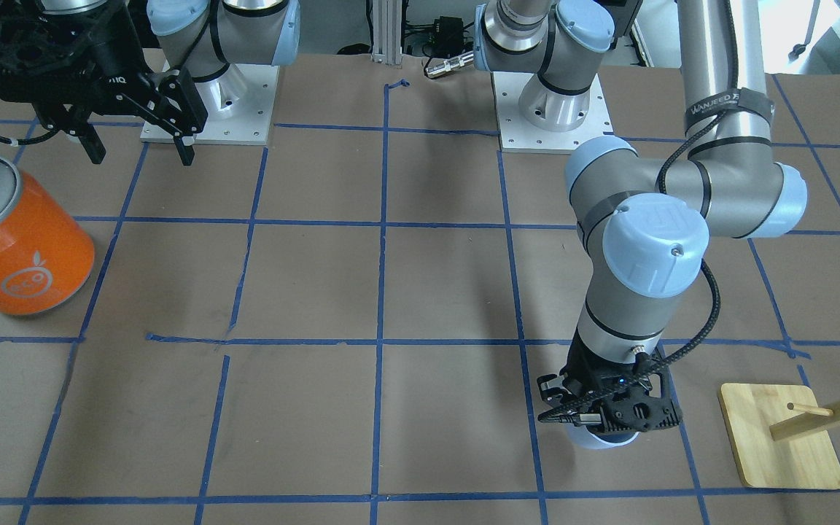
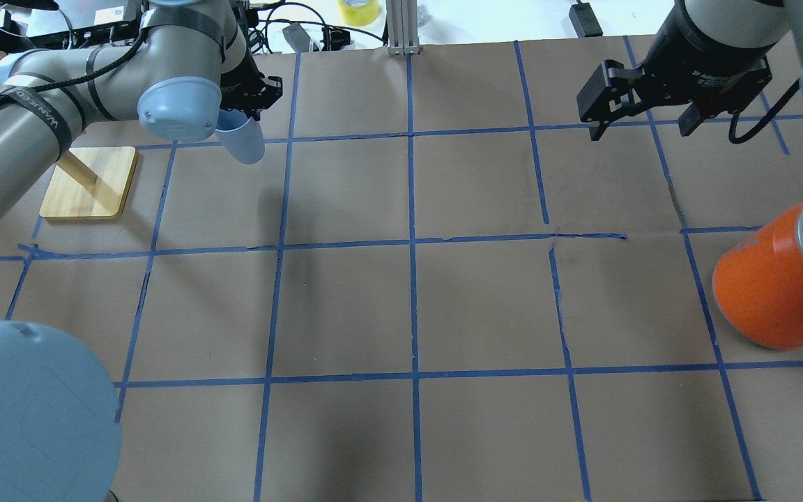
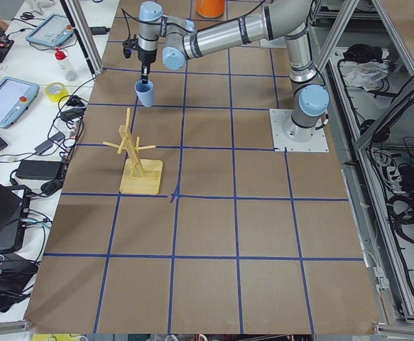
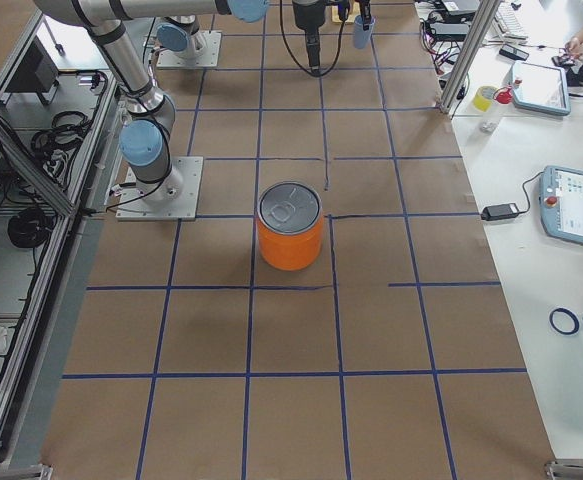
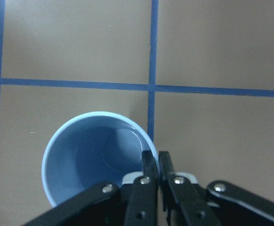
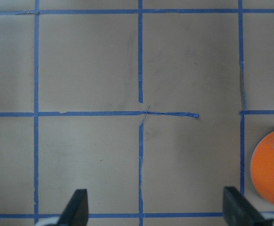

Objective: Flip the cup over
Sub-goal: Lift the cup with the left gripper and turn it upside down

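Clutter is sparse on the brown paper table (image 2: 471, 307), which is ruled into squares by blue tape. In the overhead view a large orange can (image 2: 771, 293) stands at 3 o'clock and a wooden peg stand (image 2: 88, 183) at 10 o'clock. Neither one blocks the cup (image 2: 242, 143), which hangs at 11 o'clock, just beside the stand's base but apart from it.

A strap (image 1: 726, 109) around the left arm reads "WANJEED". The can carries a white fruit logo, and any lettering there is too small to read.

The cup is mouth up, and its blue inside is empty. The can is closed by a silver lid.

The left gripper (image 5: 154, 157) is clamped on the cup's rim at the cup's 4 o'clock edge in the wrist view, with one finger inside the wall and one outside. The cup's base hangs clear of the paper. The right gripper (image 2: 640, 132) hangs at 1 o'clock above bare paper with its fingers spread wide, holding nothing, well apart from the can.
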